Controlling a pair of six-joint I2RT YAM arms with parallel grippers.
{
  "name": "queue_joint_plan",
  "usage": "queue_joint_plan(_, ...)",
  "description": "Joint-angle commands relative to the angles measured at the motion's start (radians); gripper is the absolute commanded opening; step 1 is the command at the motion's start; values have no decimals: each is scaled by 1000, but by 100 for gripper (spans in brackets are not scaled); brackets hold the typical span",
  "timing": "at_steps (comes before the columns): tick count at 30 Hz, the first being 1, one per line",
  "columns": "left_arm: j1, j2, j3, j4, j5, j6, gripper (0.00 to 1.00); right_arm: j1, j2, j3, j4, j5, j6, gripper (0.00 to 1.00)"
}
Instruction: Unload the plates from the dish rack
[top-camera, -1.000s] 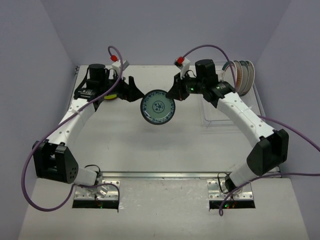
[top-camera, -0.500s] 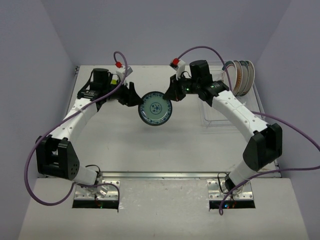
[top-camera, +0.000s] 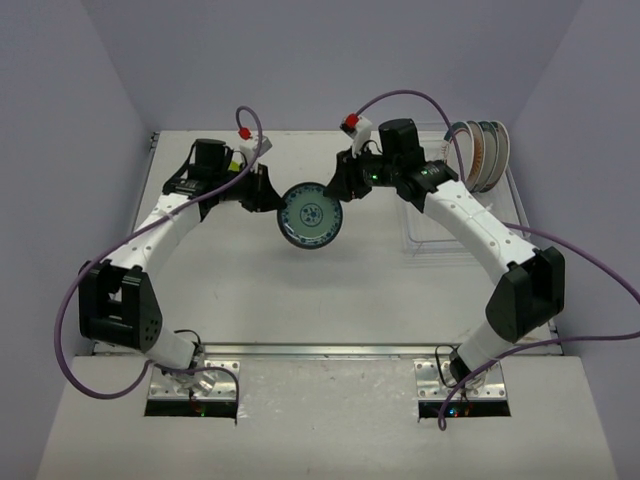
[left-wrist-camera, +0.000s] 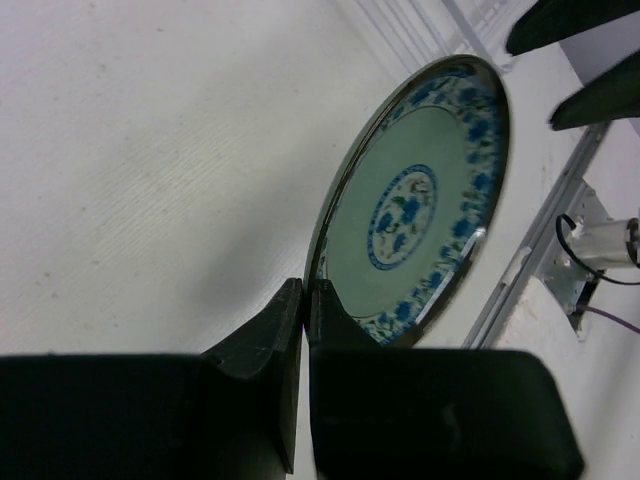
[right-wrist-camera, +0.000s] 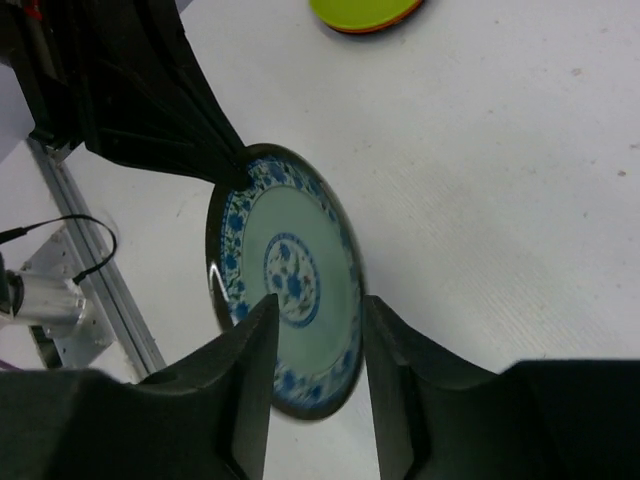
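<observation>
Moved: left gripper (left-wrist-camera: 307, 296) reached the blue plate (left-wrist-camera: 412, 205).
Left jaws: clamped on its rim.
Right gripper (right-wrist-camera: 320, 308): jaws apart around the rim.

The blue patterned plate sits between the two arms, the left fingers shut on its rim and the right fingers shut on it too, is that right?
Not quite. The left fingers are shut on the rim of the blue patterned plate, but the right fingers are open, standing apart with the plate between them rather than pinching it. The right wrist view shows this.
</observation>
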Motion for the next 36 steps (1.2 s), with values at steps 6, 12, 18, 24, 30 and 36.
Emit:
queue_joint_plan(6, 251, 159, 136, 57, -48, -158, 0, -10, -34, 14, 32, 273, 23, 99)
queue_joint_plan(12, 399, 310, 269, 56, -251, -197, 0, -80, -64, -42, 21, 325, 34, 99)
queue_joint_plan(18, 461, 460, 388, 36, -322, -236, 0, -203, -72, -58, -20, 281, 72, 99)
queue_joint_plan(24, 474, 549, 426, 70, -355, -270, 0, -267, -115, -91, -26, 307, 30, 99)
queue_joint_plan(30, 483, 596, 439, 105, -388, -293, 0, -289, -155, -127, -25, 334, -13, 99)
queue_joint_plan(36, 489, 614, 450, 87, -428, -293, 8, -309, -181, -133, -26, 404, -45, 99)
